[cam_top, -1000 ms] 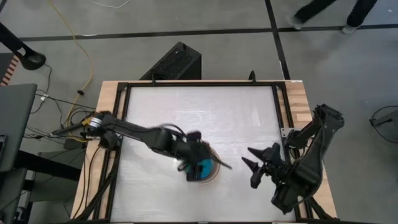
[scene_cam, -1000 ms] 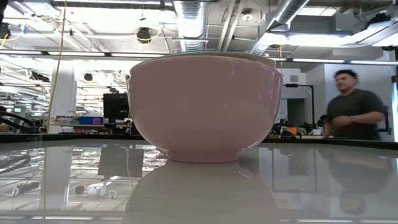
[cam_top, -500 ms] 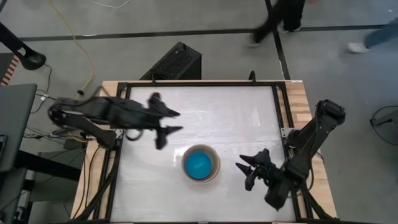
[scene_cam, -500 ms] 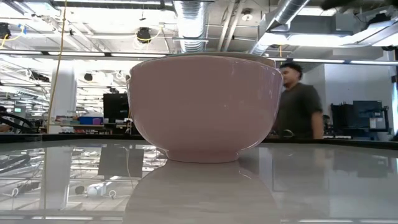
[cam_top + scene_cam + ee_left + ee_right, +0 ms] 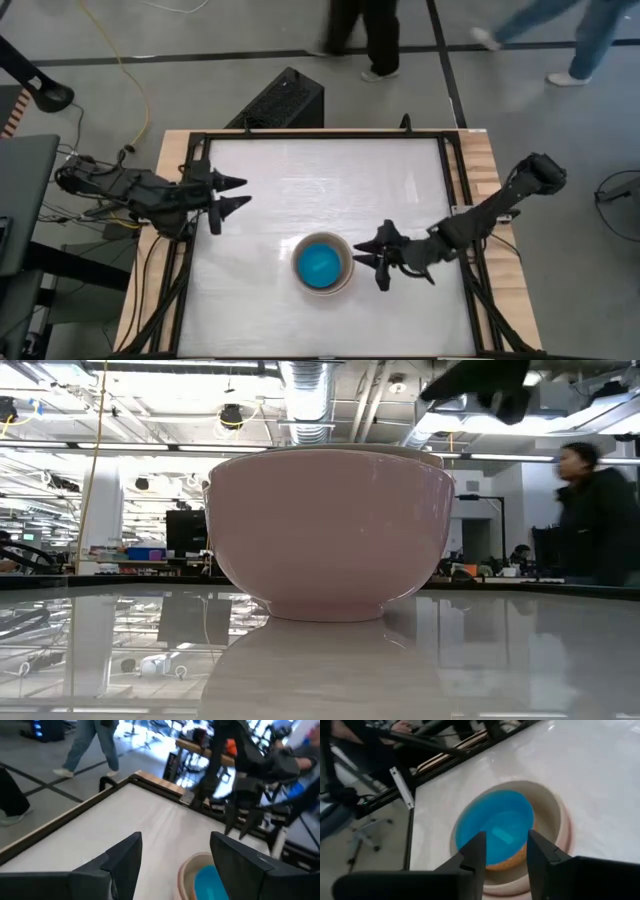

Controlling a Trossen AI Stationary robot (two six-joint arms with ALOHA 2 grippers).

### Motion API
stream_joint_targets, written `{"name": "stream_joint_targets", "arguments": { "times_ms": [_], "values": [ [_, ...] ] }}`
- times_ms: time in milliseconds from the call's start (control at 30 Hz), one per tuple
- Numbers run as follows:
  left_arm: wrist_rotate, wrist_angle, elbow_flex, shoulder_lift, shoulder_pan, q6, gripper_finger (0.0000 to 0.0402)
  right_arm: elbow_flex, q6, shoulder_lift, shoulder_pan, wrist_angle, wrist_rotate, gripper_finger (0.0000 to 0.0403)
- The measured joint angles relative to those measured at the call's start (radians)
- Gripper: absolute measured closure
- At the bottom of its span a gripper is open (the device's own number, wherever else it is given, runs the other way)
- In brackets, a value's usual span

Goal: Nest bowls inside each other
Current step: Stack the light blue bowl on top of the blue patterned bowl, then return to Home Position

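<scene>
The bowls stand nested in one stack (image 5: 323, 263) on the white table, a little near of its middle. A blue bowl (image 5: 492, 825) lies innermost, with beige and cream rims around it. The outermost bowl is pink (image 5: 330, 535) and rests on its foot. My left gripper (image 5: 240, 193) hangs open near the table's left edge, well clear of the stack. My right gripper (image 5: 380, 257) stands just right of the stack, its fingers (image 5: 472, 852) apart, pointing at the stack's rim and touching nothing.
A black frame (image 5: 445, 180) runs around the white tabletop, with wooden strips outside it. People walk on the floor beyond the far edge. Bare table lies on the far side of the stack and to its left.
My left gripper has drawn back from above the stack toward the table's left edge and now points level across the table. The blue bowl stays in the stack. My right gripper has come down and moved left toward the stack, turning to point at it.
</scene>
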Motion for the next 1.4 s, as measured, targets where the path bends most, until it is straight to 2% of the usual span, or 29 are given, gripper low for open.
{"name": "stream_joint_targets", "arguments": {
  "times_ms": [167, 367, 500, 633, 833, 967, 1167, 1400],
  "values": [
    [-0.057, 0.087, -0.202, -0.139, -0.011, -0.061, 0.0178, -0.111, -0.031, 0.02, -0.101, 0.211, -0.196, 0.0336],
    [-0.068, 0.202, -0.4, -0.253, -0.011, -0.125, 0.0178, -0.194, -0.047, 0.028, -0.177, 0.357, -0.292, 0.0396],
    [-0.082, 0.272, -0.476, -0.295, -0.011, -0.129, 0.0178, -0.203, -0.048, 0.038, -0.2, 0.353, -0.32, 0.0397],
    [-0.102, 0.278, -0.493, -0.31, -0.011, -0.129, 0.0178, -0.202, -0.028, 0.084, -0.209, 0.363, -0.37, 0.0402],
    [-0.106, 0.28, -0.495, -0.316, -0.011, -0.121, 0.0178, -0.202, -0.005, 0.182, -0.209, 0.43, -0.394, 0.0403],
    [-0.105, 0.281, -0.495, -0.316, -0.011, -0.121, 0.0178, -0.202, -0.005, 0.186, -0.221, 0.466, -0.397, 0.0402],
    [-0.101, 0.252, -0.496, -0.316, -0.011, -0.11, 0.0178, -0.201, -0.136, 0.065, -0.209, 0.45, -0.294, 0.0383],
    [-0.115, 0.24, -0.556, -0.349, -0.011, -0.104, 0.0178, -0.201, -0.207, -0.104, -0.221, 0.262, -0.245, 0.0358]
  ]
}}
